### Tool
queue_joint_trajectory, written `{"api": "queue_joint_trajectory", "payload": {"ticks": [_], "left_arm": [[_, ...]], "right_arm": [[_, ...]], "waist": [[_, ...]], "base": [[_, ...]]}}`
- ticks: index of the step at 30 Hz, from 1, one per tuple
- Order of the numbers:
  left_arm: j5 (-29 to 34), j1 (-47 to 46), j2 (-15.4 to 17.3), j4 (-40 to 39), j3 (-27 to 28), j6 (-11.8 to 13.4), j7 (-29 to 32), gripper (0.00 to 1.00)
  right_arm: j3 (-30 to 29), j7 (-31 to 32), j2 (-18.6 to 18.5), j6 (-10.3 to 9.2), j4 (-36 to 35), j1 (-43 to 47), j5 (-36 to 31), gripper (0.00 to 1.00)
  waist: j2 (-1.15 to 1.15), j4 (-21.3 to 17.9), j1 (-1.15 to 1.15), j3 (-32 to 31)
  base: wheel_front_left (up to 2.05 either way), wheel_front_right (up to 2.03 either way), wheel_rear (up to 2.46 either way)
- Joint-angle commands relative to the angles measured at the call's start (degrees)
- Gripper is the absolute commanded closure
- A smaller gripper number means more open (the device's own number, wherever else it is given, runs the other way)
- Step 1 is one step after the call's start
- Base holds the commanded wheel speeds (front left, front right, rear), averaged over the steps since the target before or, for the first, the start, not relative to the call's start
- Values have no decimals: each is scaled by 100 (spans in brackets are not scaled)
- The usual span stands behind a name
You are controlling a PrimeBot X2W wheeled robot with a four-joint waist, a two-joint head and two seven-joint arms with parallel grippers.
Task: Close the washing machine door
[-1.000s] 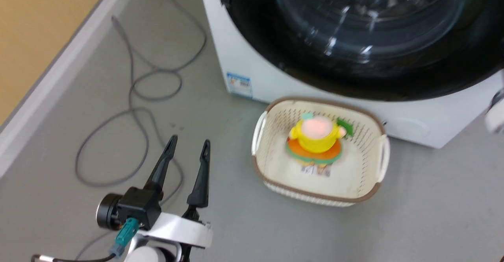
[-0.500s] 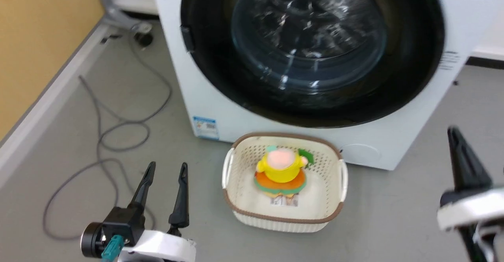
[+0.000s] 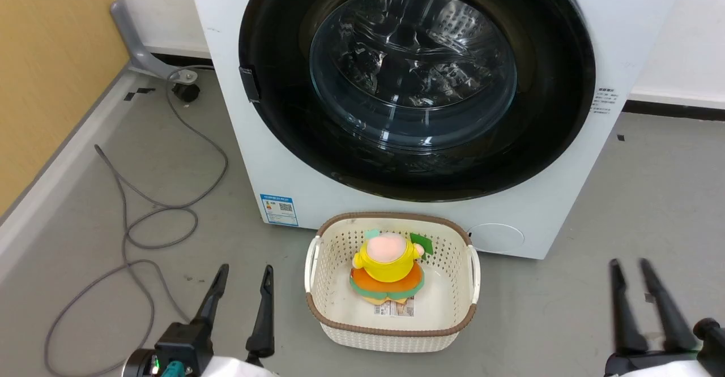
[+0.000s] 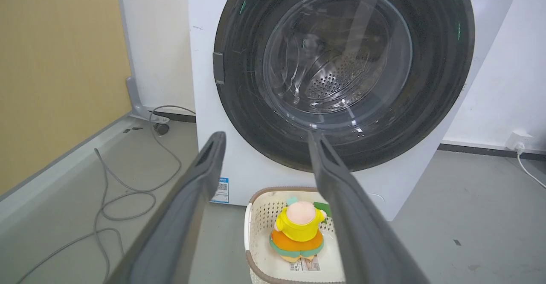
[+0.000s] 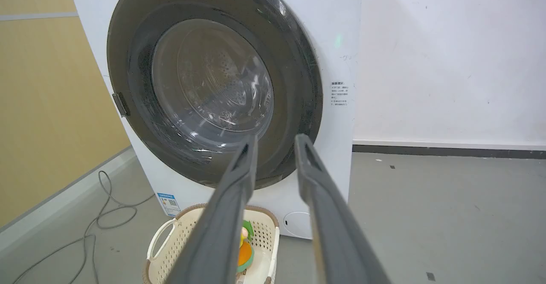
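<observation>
Two end effectors sit low over the floor (image 3: 651,196), the left end effector (image 3: 246,268) and the right end effector (image 3: 628,262), each with its dark fingers spread apart and holding nothing, both well short of the washing machine (image 3: 566,207). The washing machine door (image 3: 416,77) lies flush against the white front, its glass bowl set into the porthole. Just before the machine stands a cream basket (image 3: 391,330) with a yellow-and-orange soft toy (image 3: 388,266) inside, between the two end effectors; a grey cable (image 3: 127,230) loops to the left.
</observation>
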Motion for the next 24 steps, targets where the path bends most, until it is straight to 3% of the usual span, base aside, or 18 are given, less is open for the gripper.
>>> {"api": "queue_joint_trajectory", "payload": {"ticks": [1,24], "left_arm": [[13,102,18,4,-20,1,-25,0],[118,97,59,0,-147,126,-25,0]], "right_arm": [[-4,-8,44,-3,-48,120,-42,0],[81,-120,80,-3,308,192,-8,0]], "waist": [[0,-6,1,-15],[0,45,1,-30]], "base": [[0,0,0],[0,0,0]]}}
